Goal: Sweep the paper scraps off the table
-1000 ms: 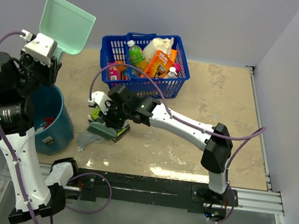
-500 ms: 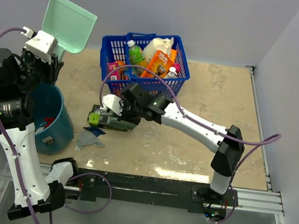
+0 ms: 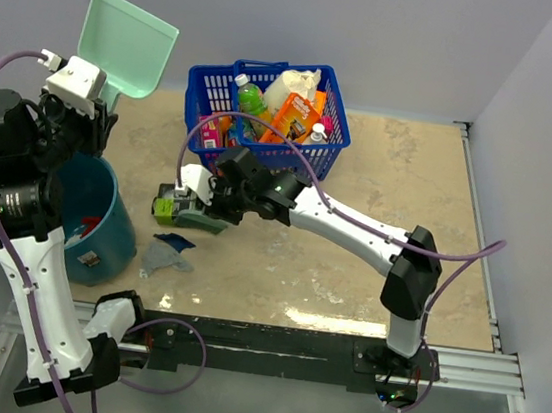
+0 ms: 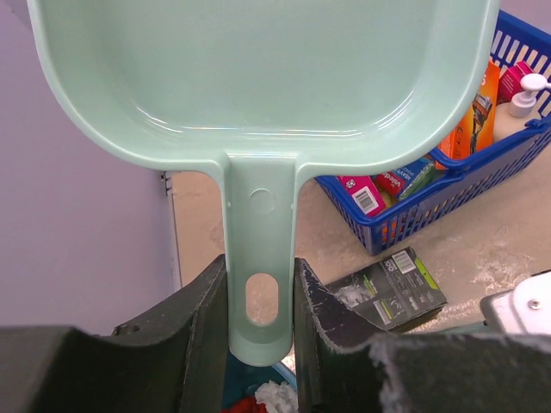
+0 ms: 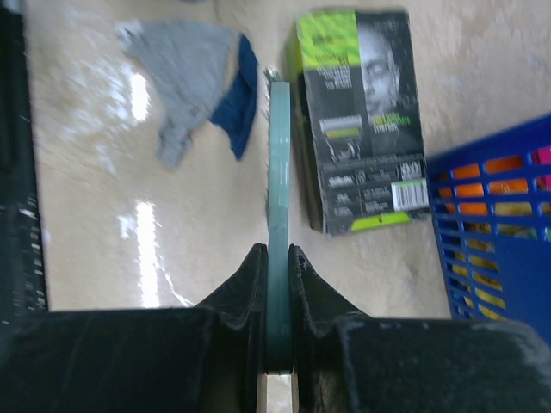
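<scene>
Holding entry, left gripper: dark fingers set narrow on the flat, slotted handle of a mint-green dustpan. The dustpan is smooth glossy plastic, a shallow rounded tray rising above the fingertips, with its far rim cut off by the frame.

Right gripper: fingers pinched on a teal brush. It is seen edge-on as a thin strip running straight out from the fingertips, and its bristles cannot be made out.

Paper scraps, on the table: a grey scrap, soft and crumpled, roughly triangular, lies beyond the fingertips to the left of the brush. A dark blue scrap overlaps its right edge, narrow, with its long axis roughly parallel to the brush and just beside the brush tip.

Paper scraps, below the left fingers: red and white wads, mostly hidden by the handle end and the fingers. In the overhead view, red shows inside the round teal bucket.

Flat black-and-green packet: printed card, lying right of the brush and lengthwise along it.

Blue lattice basket: right of the fingers, cut off at the frame edge, with bottles and packets inside.
</scene>
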### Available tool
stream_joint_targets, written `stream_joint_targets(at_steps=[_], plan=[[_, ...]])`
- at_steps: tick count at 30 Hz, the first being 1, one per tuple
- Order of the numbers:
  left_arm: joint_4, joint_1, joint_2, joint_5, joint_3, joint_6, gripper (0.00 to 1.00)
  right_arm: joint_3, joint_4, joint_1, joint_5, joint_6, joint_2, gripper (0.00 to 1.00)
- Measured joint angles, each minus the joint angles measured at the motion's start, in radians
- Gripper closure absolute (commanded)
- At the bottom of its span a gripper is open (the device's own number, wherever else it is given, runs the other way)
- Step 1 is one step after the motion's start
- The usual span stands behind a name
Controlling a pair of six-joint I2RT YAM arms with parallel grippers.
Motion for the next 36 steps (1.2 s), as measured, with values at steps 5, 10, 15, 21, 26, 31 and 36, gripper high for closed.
stream_joint_targets(at_steps=[5, 10, 15, 21, 26, 31, 36], plan=[[-0.001, 0.0, -0.008, 0.0, 0.0, 0.0, 1.0, -0.061, 0.135, 0.0, -0.115, 0.086, -0.064, 1.0], [-0.005, 0.0, -0.005, 0.002, 0.0, 0.001, 1.0, -0.06, 0.284, 0.002, -0.245, 0.167, -0.021, 1.0], [-0.015, 0.0, 0.014, 0.008, 0.027, 0.005, 1.0, -0.06, 0.342, 0.005, -0.282, 0.214, 0.085, 1.0], [-0.023, 0.0, 0.017, 0.017, 0.037, 0.023, 1.0, -0.121, 0.228, -0.01, -0.28, 0.156, 0.064, 1.0], [-0.01, 0.0, 0.014, 0.02, 0.023, 0.038, 1.0, -0.264, -0.04, -0.186, -0.309, -0.005, -0.176, 1.0], [0.001, 0.0, 0.011, 0.026, -0.014, 0.042, 1.0, -0.251, -0.299, -0.422, -0.327, -0.253, -0.391, 1.0], [0.007, 0.0, 0.017, 0.044, -0.026, 0.037, 1.0, -0.198, -0.269, -0.267, -0.433, -0.253, -0.412, 1.0]])
